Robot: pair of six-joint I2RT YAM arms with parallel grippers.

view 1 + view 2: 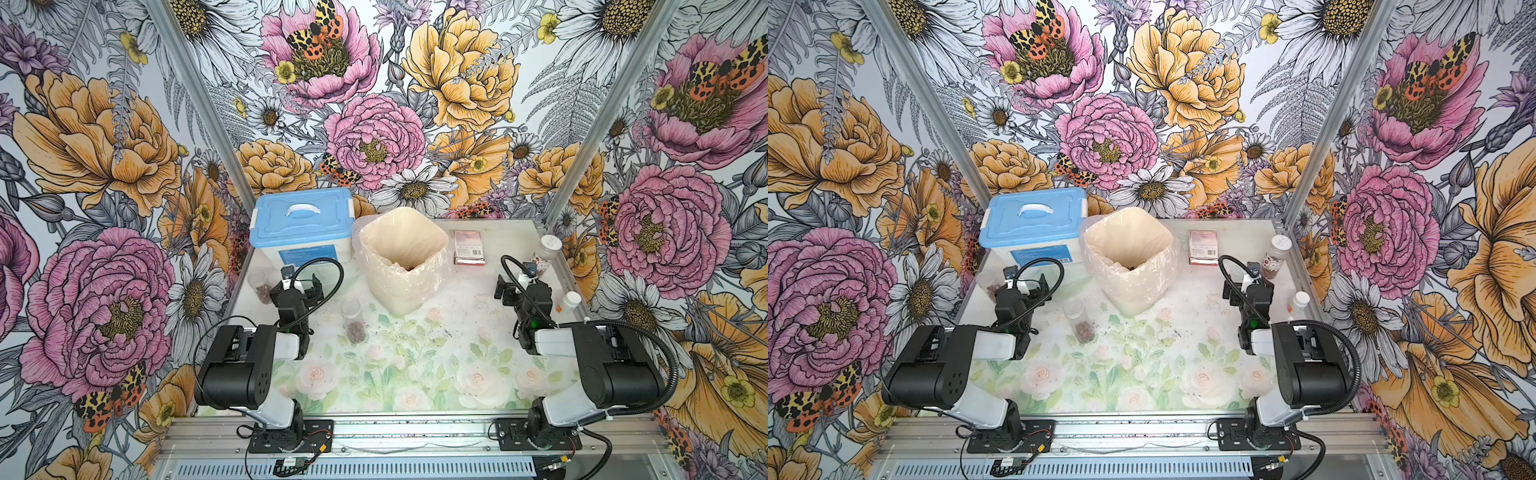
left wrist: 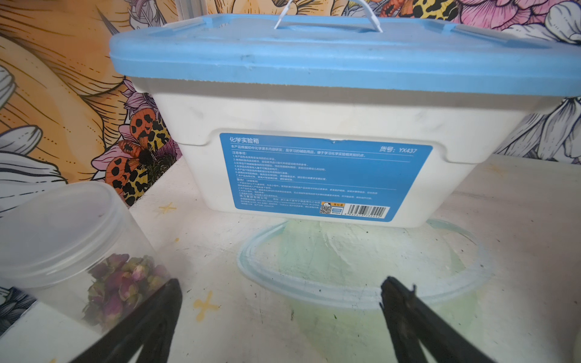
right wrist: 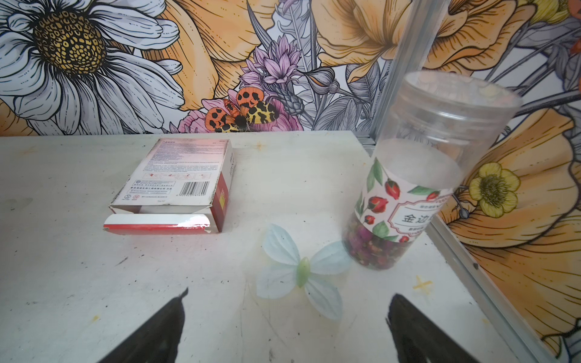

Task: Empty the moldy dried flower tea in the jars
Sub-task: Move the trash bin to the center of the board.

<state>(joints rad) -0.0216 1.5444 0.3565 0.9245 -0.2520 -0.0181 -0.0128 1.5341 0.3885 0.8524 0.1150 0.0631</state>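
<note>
Step in hand: pre-grasp, nothing held. Your left gripper (image 2: 279, 283) stands wide just beside the far-left jar (image 2: 63, 239). Your right gripper (image 3: 287, 295) stands wide near the labelled jar (image 3: 418, 188). Tea (image 2: 125, 283) fills both, plus the middle jar (image 1: 353, 320). Next, you clamp one jar and tip it over the lined bin (image 1: 399, 291).

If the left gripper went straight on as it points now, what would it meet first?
Most likely the white plastic storage box with a blue lid, straight ahead of the open left gripper. The clear plastic jar of dried flower buds stands to one side, probably missed.
</note>
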